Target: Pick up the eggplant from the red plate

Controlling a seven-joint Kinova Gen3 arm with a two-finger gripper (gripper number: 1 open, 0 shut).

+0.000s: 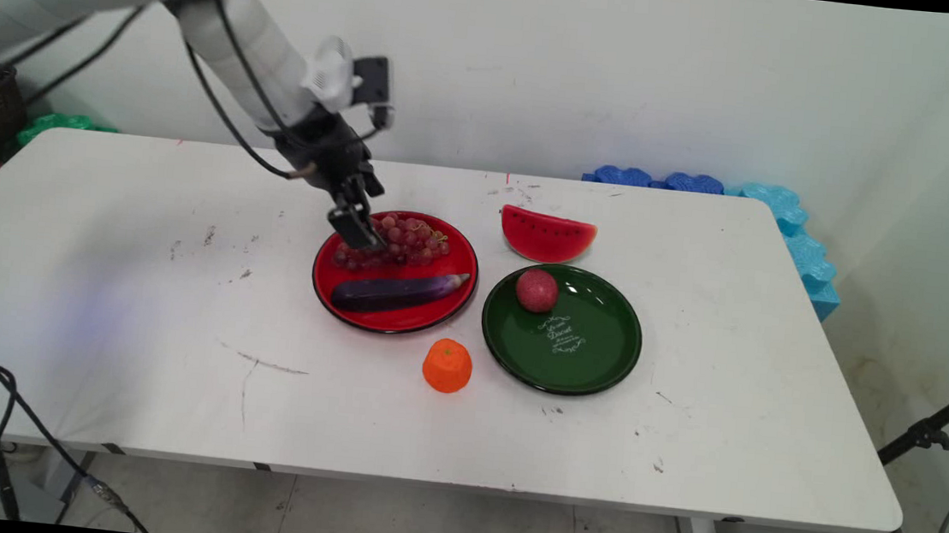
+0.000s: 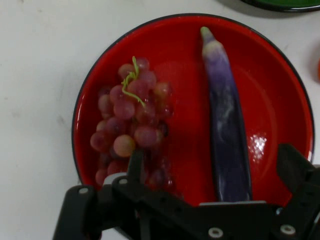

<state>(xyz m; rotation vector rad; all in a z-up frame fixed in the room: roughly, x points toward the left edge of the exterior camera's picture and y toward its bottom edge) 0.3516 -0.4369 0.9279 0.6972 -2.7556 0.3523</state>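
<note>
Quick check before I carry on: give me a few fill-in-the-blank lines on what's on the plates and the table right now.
1. The grapes and the eggplant share the ____ plate.
2. The open gripper hangs over the ____.
3. The green plate holds one red ____.
4. The watermelon slice lies on the ____, behind the green plate.

Missing words: red; grapes; ball; table

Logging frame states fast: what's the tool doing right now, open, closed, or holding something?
Tool: open, holding nothing, poised over the red plate with one finger at the grapes.
</note>
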